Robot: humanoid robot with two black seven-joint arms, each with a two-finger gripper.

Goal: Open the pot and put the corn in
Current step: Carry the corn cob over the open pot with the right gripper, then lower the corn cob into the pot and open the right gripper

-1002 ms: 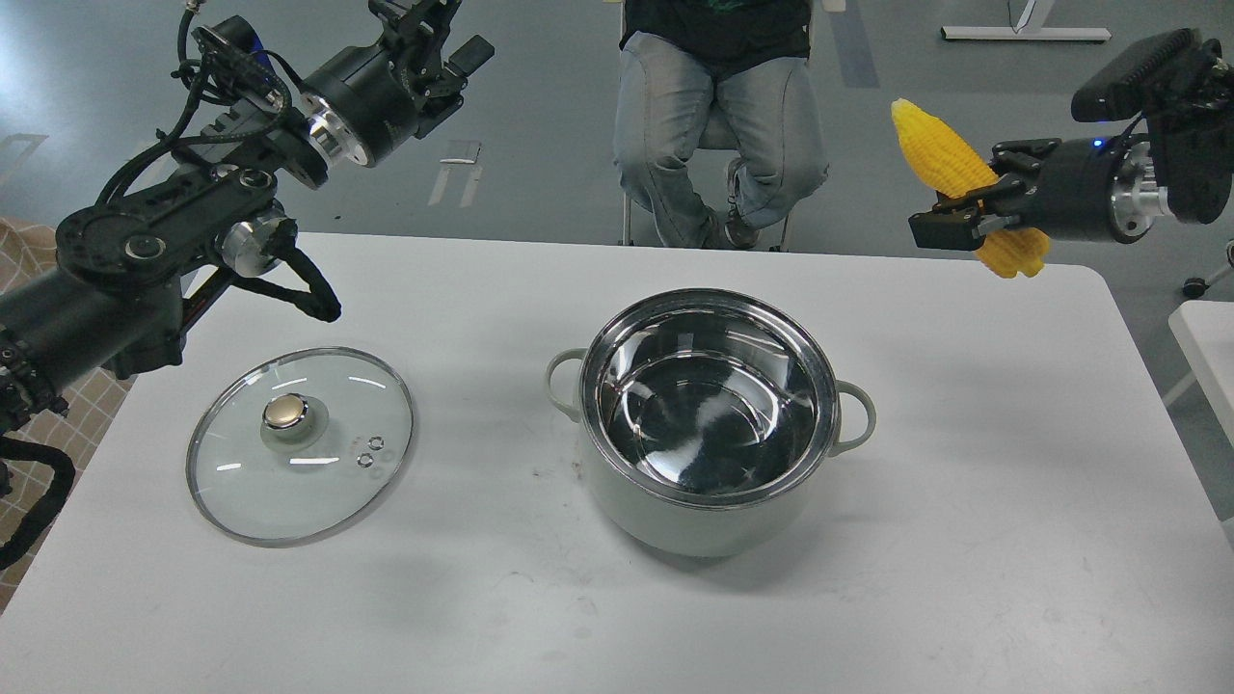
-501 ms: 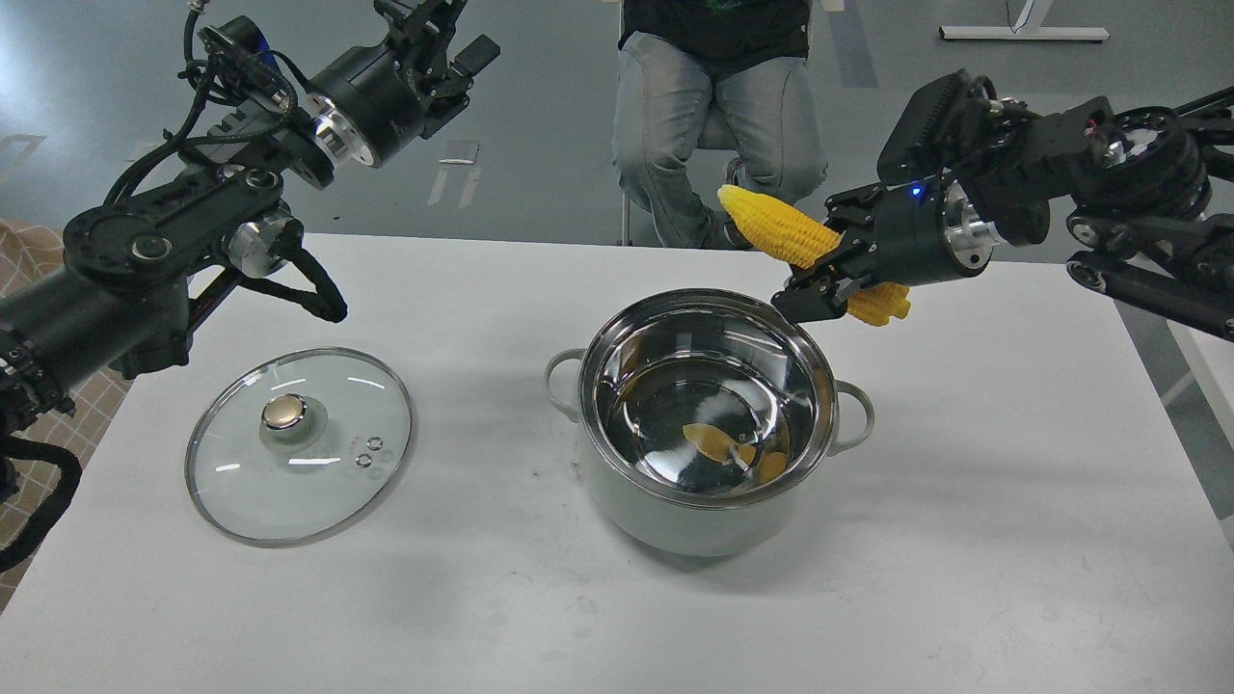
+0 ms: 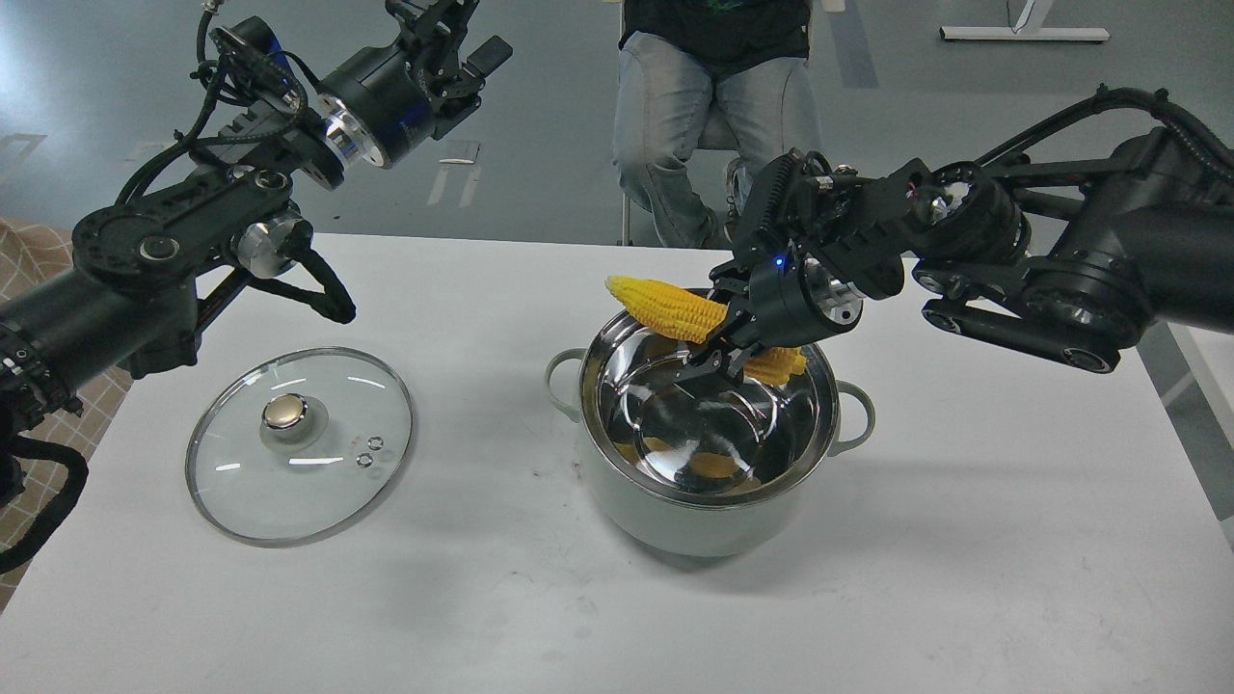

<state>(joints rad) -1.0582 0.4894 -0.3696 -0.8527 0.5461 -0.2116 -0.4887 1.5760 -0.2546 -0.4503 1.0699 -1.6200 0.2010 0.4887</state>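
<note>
The pale grey-green pot [image 3: 675,516] stands open at the middle of the white table, its shiny steel inside showing yellow reflections. My right gripper [image 3: 718,359] is shut on the yellow corn cob [image 3: 670,306] and holds it tilted over the pot's far rim, tapered end pointing left. The glass lid [image 3: 301,443] with its brass-coloured knob lies flat on the table to the left of the pot. My left gripper [image 3: 453,24] is raised high at the far left, above and behind the lid, holding nothing; its fingers are partly cut off by the top edge.
A seated person in jeans [image 3: 718,116] is just behind the table's far edge. The white table [image 3: 964,540] has a rounded corner at far right. A checked cloth [image 3: 39,289] shows at the left edge.
My right arm has swung left and down, carrying the corn from the far right of the table to over the pot's opening. The left arm has barely moved.
</note>
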